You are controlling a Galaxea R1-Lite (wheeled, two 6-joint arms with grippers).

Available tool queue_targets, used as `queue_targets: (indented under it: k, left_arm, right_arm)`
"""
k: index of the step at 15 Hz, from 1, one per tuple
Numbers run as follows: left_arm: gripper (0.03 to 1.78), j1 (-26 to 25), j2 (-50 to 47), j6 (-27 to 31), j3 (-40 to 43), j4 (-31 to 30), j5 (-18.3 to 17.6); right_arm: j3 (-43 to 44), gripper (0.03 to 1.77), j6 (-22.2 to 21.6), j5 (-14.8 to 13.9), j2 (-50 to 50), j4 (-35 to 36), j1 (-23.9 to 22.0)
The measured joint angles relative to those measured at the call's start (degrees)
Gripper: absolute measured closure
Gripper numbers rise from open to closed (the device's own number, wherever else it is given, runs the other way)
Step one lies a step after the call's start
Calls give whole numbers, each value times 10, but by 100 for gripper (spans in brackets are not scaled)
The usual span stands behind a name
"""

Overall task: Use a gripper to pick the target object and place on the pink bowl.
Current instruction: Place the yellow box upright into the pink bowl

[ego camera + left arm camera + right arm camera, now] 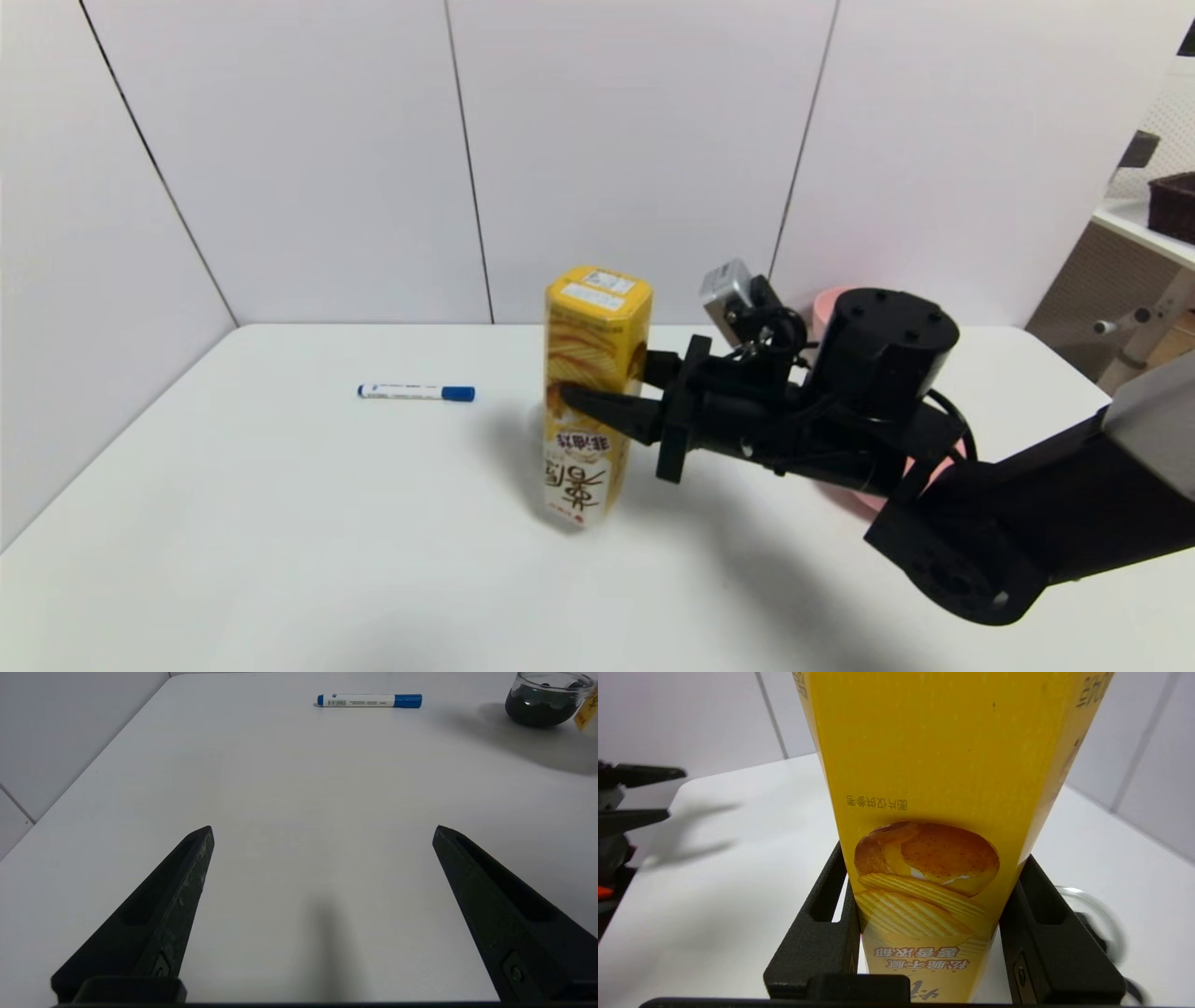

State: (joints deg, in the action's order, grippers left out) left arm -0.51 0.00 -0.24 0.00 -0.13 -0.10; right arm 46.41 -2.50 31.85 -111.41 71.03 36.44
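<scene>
The target object, a tall yellow hexagonal snack box (586, 467), is held upright in the air above the table's middle with its white-labelled end up. My right gripper (599, 381) reaches in from the right and is shut on the box's mid-height. The right wrist view shows the box (943, 788) pressed between both black fingers (817, 933) of that gripper (934, 858). The pink bowl (823, 313) lies to the right of the box, mostly hidden behind the right arm. My left gripper (322, 830) hovers open over bare table with nothing between its fingers.
A blue-capped white marker (415, 392) lies to the left of the box, and is also in the left wrist view (369, 701). A small glass cup (544, 697) stands close beside the box. White wall panels close off the back and left. A shelf (1144, 224) stands beyond the right edge.
</scene>
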Motion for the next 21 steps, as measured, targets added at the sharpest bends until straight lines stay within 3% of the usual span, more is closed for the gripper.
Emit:
queue_targets:
  k: [4, 9, 12, 21]
  left_arm:
    - [12, 0, 0, 0, 0, 0, 0]
    - [12, 0, 0, 0, 0, 0, 0]
    - [12, 0, 0, 0, 0, 0, 0]
    - [12, 0, 0, 0, 0, 0, 0]
  right_arm:
    - [26, 99, 3, 1, 44, -82, -89]
    - [142, 99, 4, 4, 64, -204, -227]
    - [212, 99, 5, 4, 46, -235, -297]
    - [344, 99, 23, 5, -45, -263, -406]
